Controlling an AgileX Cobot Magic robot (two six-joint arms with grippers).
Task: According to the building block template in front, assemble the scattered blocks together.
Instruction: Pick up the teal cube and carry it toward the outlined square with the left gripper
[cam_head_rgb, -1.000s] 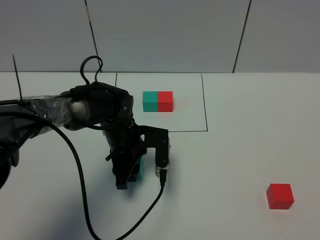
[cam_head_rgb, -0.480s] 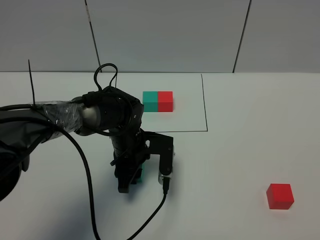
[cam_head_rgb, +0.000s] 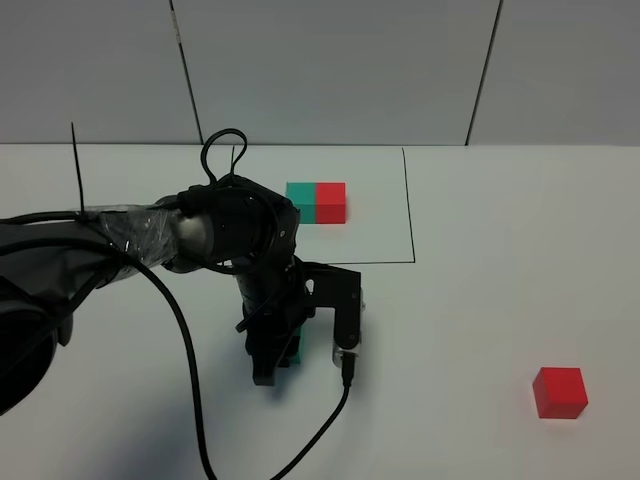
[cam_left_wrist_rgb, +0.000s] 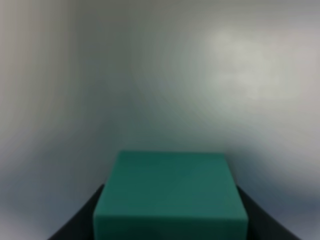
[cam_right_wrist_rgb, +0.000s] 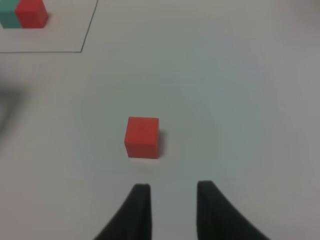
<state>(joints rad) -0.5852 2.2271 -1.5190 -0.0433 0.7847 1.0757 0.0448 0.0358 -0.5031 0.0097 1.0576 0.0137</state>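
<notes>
Grip belongs to the left gripper (cam_head_rgb: 280, 356), whose dark jaws are closed on the teal cube (cam_left_wrist_rgb: 170, 196), one on each side face, so its top and front show plainly in the left wrist view. Whether the cube rests on the table (cam_head_rgb: 480, 300) or hangs just clear of it, I cannot tell. It sits below the building block template (cam_head_rgb: 316, 202), the joined teal and red pair inside the thin drawn frame (cam_head_rgb: 410, 220), and outside that frame's near line. The red cube (cam_head_rgb: 559, 392) lies alone, well apart to the right and close to the near edge of the exterior view. The right gripper (cam_right_wrist_rgb: 171, 201) hovers well back from it with its jaws a little apart and empty, probably waiting its turn. Judging by the template, teal belongs on the left and red on the right, faces touching, so holding the teal one by its sides would keep the mating face free only if the jaws sit across the other pair. Bare table stretches between the two cubes, with nothing to skirt; only the left arm's trailing cable (cam_head_rgb: 185, 340) crosses the near side.
</notes>
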